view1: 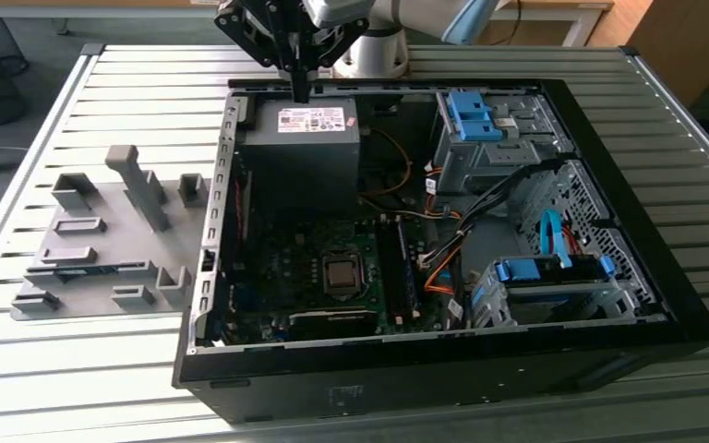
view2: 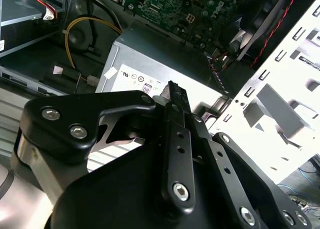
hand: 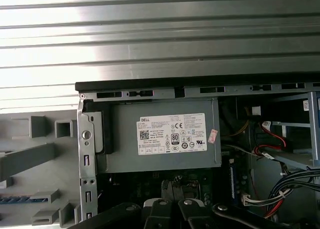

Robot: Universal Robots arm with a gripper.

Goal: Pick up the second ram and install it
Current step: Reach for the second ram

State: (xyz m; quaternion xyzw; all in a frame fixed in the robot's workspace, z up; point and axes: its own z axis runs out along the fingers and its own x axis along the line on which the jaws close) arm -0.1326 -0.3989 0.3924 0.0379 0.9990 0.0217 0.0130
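Note:
The second ram (view1: 100, 269) is a slim blue-green strip lying in the grey holder plate (view1: 96, 231), at the exterior view's left of the open computer case (view1: 453, 369). In the first wrist view the ram (hand: 15, 199) shows as a blue strip among the grey blocks. My gripper (view1: 299, 90) hangs over the case's back edge, just above the grey power supply (view1: 306, 138), far from the ram. Its black fingers (view2: 175, 114) stand together with nothing between them. The gripper (hand: 176, 211) points down over the power supply (hand: 160, 139) and its white label.
The motherboard (view1: 318, 277) lies in the case bottom with long black memory slots (view1: 391, 268) beside the processor socket. Drive cages with blue clips (view1: 490, 120) and orange and blue cables fill the case's right side. Grey upright blocks (view1: 139, 185) stand on the holder plate. The slatted metal table (view1: 84, 388) surrounds everything.

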